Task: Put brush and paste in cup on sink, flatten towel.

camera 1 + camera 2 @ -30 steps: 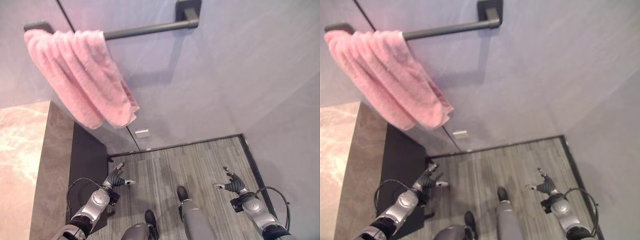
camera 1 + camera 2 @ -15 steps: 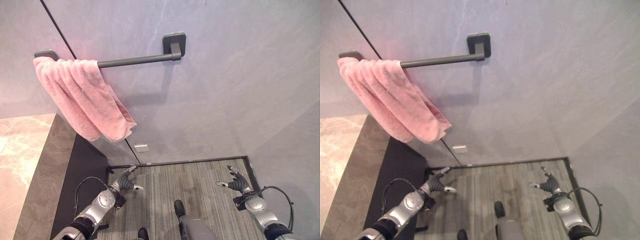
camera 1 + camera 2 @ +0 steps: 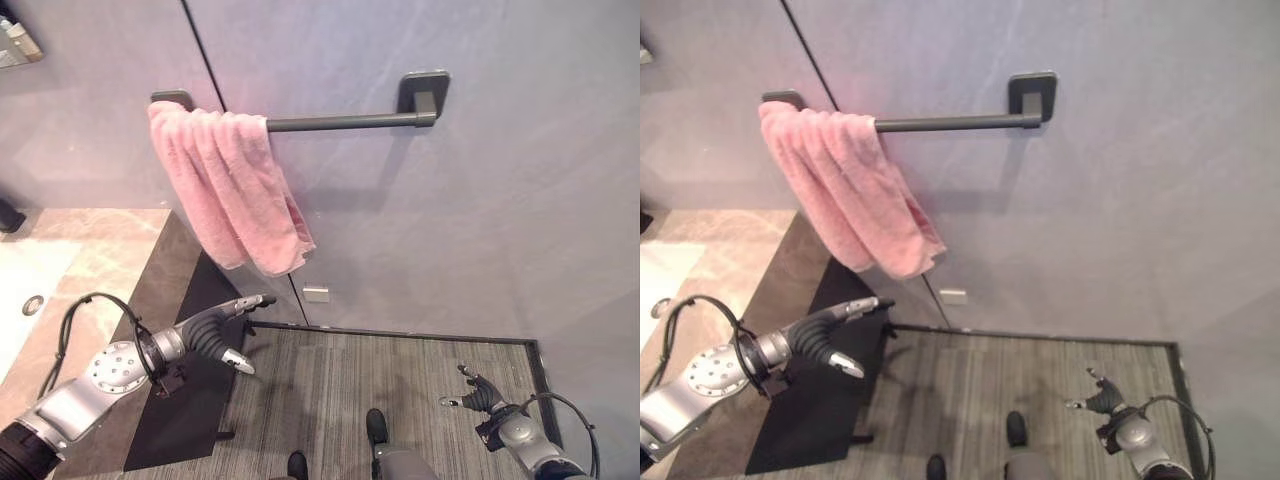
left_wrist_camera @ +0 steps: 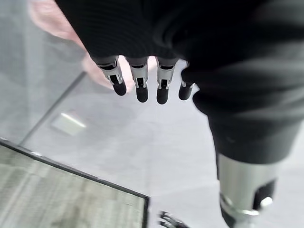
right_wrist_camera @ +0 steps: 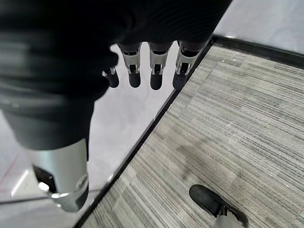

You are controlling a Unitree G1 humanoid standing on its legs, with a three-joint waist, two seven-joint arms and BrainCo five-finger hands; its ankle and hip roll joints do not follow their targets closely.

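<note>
Pink towel bunched, hiding rail's left end.

Dark towel bar on grey wall, striped grey floor, small wall plate.

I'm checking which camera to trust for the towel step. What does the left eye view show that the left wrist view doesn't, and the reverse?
Left eye view alone: the dark towel bar on the wall, the pink towel hanging bunched at the bar's left end, the stone counter and the right hand low over the floor. Left wrist view alone: a close look along the left hand, fingers straight, holding nothing. Shared: the left hand, the towel's lower edge, the small wall plate and the grey striped floor.
</note>
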